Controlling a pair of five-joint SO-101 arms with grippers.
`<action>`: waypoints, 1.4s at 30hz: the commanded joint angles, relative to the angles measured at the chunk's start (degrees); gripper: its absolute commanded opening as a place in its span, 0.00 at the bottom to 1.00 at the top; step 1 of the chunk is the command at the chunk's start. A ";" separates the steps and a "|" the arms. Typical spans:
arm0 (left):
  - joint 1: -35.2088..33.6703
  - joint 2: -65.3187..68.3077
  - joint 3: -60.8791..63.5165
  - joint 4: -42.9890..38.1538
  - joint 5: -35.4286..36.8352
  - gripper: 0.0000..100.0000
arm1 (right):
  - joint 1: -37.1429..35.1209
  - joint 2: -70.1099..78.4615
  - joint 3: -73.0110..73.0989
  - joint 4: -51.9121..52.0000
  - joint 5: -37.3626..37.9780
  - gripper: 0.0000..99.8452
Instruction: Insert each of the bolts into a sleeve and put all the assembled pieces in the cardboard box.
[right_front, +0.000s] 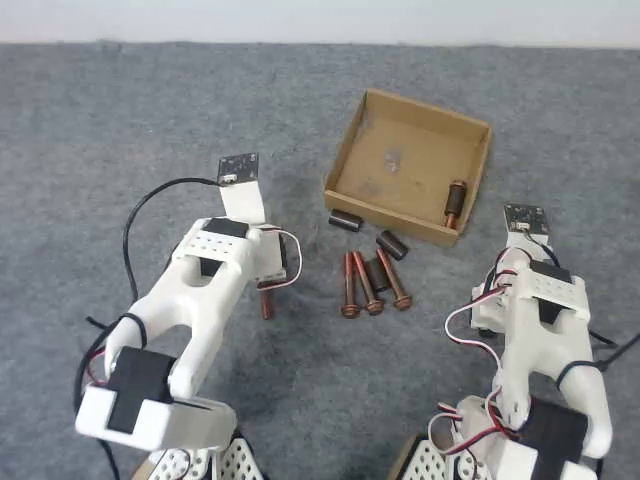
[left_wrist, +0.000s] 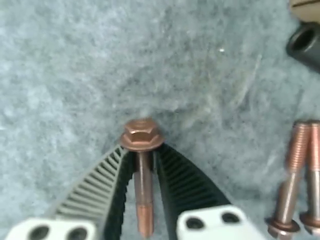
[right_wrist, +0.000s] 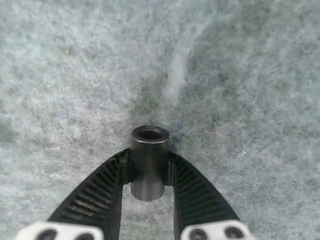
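Bolt (left_wrist: 143, 170), copper-coloured, clamped in left gripper (left_wrist: 142, 150). Long axis runs along the jaws, with hex head past the fingertips and shank end pointing back toward the wrist. Mate: black sleeve (right_wrist: 148, 160), pinched by its sides in right gripper (right_wrist: 148, 156), open bore facing outward.

High view: held bolt at 9 o'clock of loose bolts (right_front: 367, 283), right gripper at 3 o'clock, cardboard box (right_front: 395, 215) at 1 o'clock.

Sleeve's rear end visible between jaws. Insertion likely needs the shank turned toward the bore.

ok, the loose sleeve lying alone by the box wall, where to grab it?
Mid-length across its round body, straight from above. The sleeve lies on its side, roughly along the box wall, nothing touching it. The gap to the wall looks slim, so a narrow opening is probably safer.
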 joint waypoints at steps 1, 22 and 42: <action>-0.09 -4.22 -0.22 -1.41 -0.70 0.16 | 0.66 -2.68 -0.18 -0.48 0.97 0.01; -0.35 9.05 -11.03 5.01 4.13 0.10 | 0.66 -2.68 -0.18 -0.48 0.97 0.01; -1.67 3.08 -9.36 4.84 3.78 0.01 | 0.66 -2.68 -0.18 -0.48 0.97 0.01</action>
